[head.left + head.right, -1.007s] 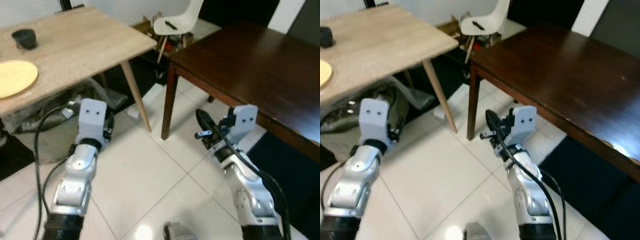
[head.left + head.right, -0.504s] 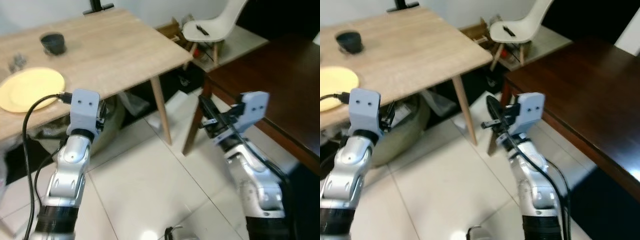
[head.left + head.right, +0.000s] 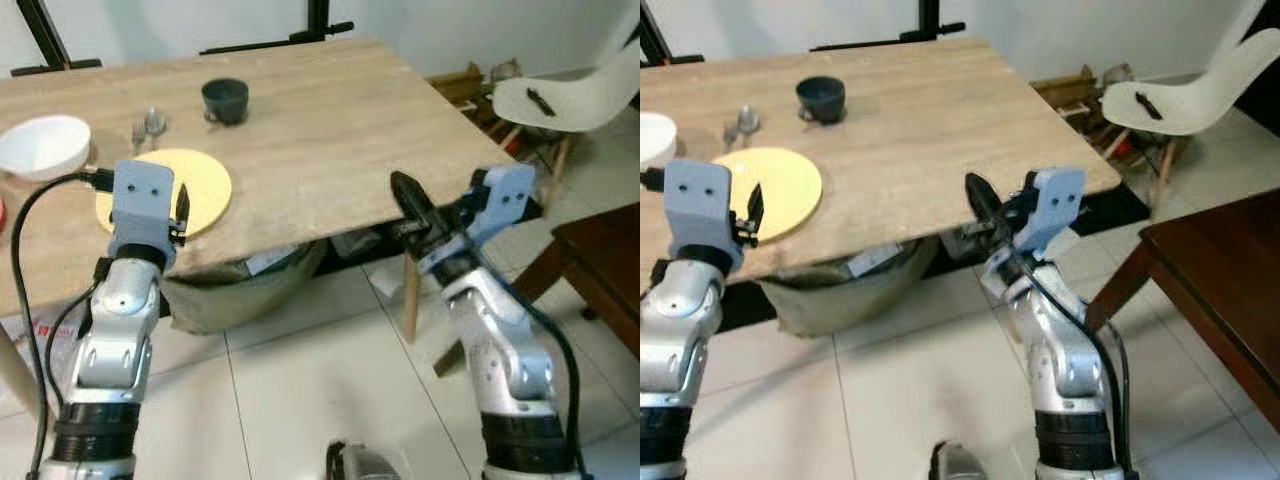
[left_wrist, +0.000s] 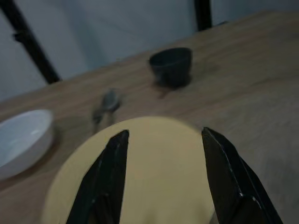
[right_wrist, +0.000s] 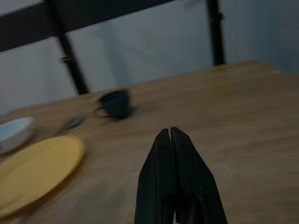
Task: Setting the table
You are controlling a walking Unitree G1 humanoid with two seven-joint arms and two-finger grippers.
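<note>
Above the yellow plate, left gripper spread wide, empty.

The camera turned toward the light wooden table. The left gripper came over the near table edge, the yellow plate just ahead; the right gripper reached that edge.

Left tool spread, right tool closed
</note>
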